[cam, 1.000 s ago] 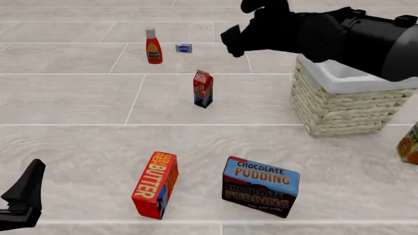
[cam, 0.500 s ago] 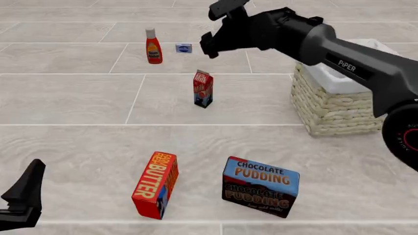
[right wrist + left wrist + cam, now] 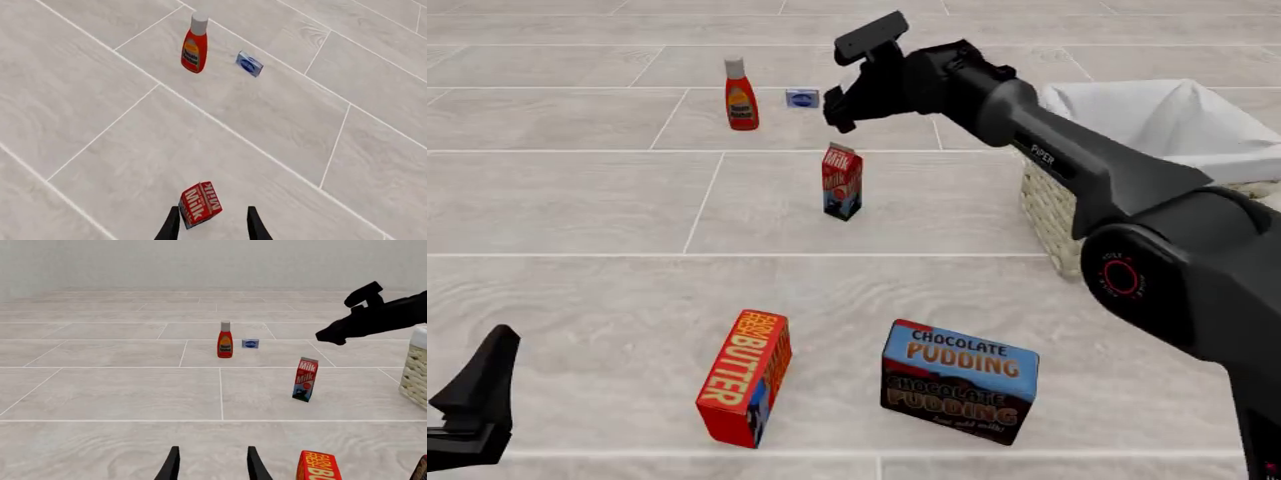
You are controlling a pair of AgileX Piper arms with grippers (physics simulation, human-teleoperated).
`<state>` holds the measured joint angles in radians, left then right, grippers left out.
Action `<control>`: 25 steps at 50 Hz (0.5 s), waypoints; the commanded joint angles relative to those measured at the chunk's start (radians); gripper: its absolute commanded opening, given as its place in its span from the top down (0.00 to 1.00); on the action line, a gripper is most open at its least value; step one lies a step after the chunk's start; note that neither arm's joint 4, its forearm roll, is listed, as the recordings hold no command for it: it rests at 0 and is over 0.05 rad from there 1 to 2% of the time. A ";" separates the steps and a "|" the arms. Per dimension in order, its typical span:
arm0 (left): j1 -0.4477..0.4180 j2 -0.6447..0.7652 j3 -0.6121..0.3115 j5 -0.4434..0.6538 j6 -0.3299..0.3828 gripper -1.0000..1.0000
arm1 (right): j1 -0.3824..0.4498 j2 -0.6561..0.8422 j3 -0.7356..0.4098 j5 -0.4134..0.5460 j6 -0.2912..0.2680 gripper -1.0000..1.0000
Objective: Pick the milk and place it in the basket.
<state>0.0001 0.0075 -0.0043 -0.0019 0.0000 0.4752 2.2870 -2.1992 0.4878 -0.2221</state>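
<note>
Pale grey tiled floor (image 3: 587,200) serves as the work surface, with a plain light wall behind it in the left wrist view. Largest is the basket (image 3: 1054,205), at the right, its white cloth lining folded over the rim. Next comes the right arm (image 3: 1068,160), reaching forward past the basket's left side; its right gripper (image 3: 843,95) hangs above the milk (image 3: 842,181) without touching it, fingers parted with nothing between them. Near the front stand the pudding box (image 3: 958,381) and, to its left, the butter box (image 3: 745,377), tilted. At the lower left corner sits the left gripper (image 3: 212,467), low over the floor, its fingers spread and empty. Midway back, the milk stands upright on the floor, left of the basket and well apart from it. Farther back are the ketchup bottle (image 3: 739,94) and, just right of it, a small blue packet (image 3: 802,98).
</note>
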 commanded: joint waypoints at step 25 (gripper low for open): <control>0.000 0.000 0.000 0.000 0.000 0.00 | 0.005 0.315 -0.380 0.140 0.063 0.00</control>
<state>0.0001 0.0075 -0.0043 -0.0019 0.0000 0.4796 2.5442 -2.5259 0.6124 -0.1737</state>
